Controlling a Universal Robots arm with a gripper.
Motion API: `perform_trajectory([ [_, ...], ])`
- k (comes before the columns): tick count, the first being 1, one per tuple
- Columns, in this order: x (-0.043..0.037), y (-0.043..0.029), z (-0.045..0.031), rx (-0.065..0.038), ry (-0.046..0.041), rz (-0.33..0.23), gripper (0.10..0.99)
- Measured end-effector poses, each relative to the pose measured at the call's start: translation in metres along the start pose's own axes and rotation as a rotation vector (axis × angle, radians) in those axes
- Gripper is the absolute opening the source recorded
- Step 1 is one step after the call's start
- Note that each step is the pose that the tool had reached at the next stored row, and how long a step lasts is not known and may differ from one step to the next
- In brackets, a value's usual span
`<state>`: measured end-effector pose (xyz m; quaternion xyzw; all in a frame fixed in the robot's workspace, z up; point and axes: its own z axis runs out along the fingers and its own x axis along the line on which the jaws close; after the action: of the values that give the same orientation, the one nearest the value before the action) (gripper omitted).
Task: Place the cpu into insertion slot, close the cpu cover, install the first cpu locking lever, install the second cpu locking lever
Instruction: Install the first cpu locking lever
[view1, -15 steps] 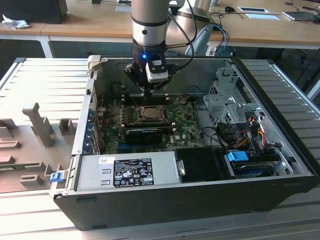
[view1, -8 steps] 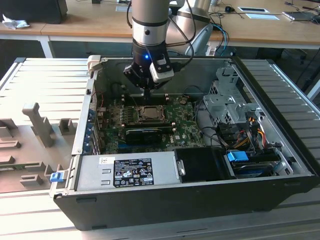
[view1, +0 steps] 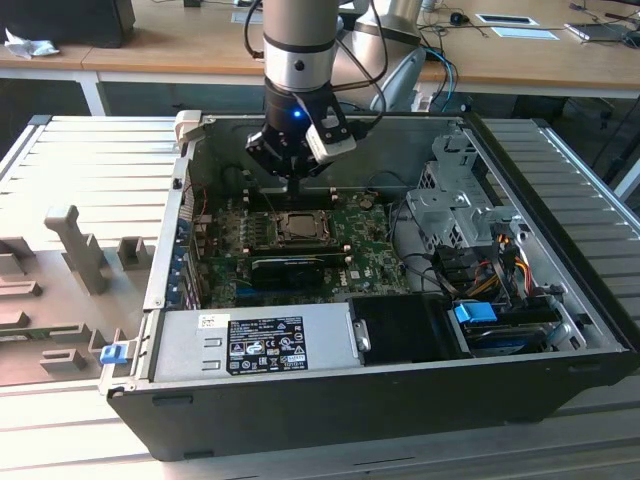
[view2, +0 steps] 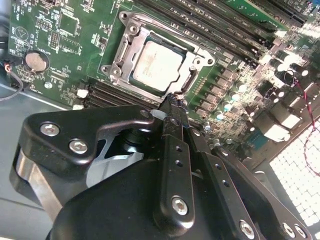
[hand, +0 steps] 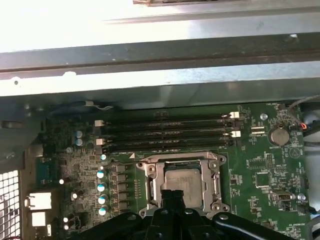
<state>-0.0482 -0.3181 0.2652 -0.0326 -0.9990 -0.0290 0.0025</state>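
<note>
The cpu (view2: 156, 65) lies flat in the insertion slot (view2: 126, 75) on the green board, its silver-grey top showing. The cpu cover (view2: 131, 31) lies down around it, its window framing the chip. My gripper (view2: 175, 100) hangs just above the socket's edge, its thin black fingers (view2: 172, 145) pressed together with nothing between them. In the first wrist view the cpu (hand: 183, 181) sits within the cpu cover (hand: 152, 185), with the gripper (hand: 172, 196) over its near edge. In the exterior view the gripper (view1: 293, 190) stands above the insertion slot (view1: 299, 228) inside the open computer case.
Long black memory slots (hand: 165, 132) run beside the socket. A black card (view1: 290, 266) lies across the board in front of it. A power supply (view1: 255, 342), drive cage (view1: 452, 215) and cables (view1: 495, 265) stand inside the case walls (view1: 330, 405). A coin battery (hand: 278, 135) sits nearby.
</note>
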Motion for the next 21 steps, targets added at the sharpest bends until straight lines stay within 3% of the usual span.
perform_trajectory([
  [19, 0.004, -0.0003, -0.0001, 0.0, 0.0007, -0.01, 0.106],
  [21, 0.004, -0.0003, -0.0001, 0.001, 0.0041, -0.067, 0.106],
])
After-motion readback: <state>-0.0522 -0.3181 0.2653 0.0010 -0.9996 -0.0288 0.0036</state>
